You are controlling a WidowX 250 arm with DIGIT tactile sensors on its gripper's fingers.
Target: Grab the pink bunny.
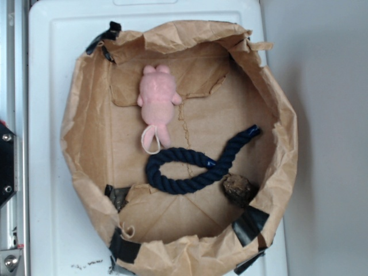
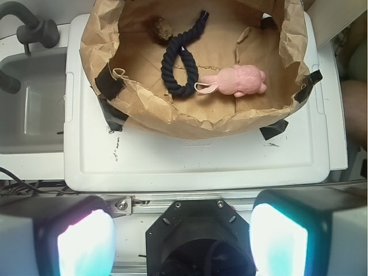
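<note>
White tabletop [image 2: 195, 164] carrying crumpled paper bin [image 2: 155, 109]; bunny [image 2: 241, 80] inside, well ahead of spread, empty jaws, touching rope [image 2: 175, 60].

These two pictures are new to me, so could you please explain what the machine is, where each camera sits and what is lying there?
The machine is a small robot arm with a two-fingered gripper. The exterior view looks straight down on the work area; the arm itself barely shows there. The wrist view comes from a camera on the arm, so the two pale fingers fill its bottom corners. They stand wide apart and hold nothing.

On a white tray sits a low nest of crumpled brown paper, taped with black tape. Inside lie a pink bunny with a cream loop cord, a dark blue rope curled into a loop, and a brown chunk beside the rope. The gripper is well short of the bunny.
</note>
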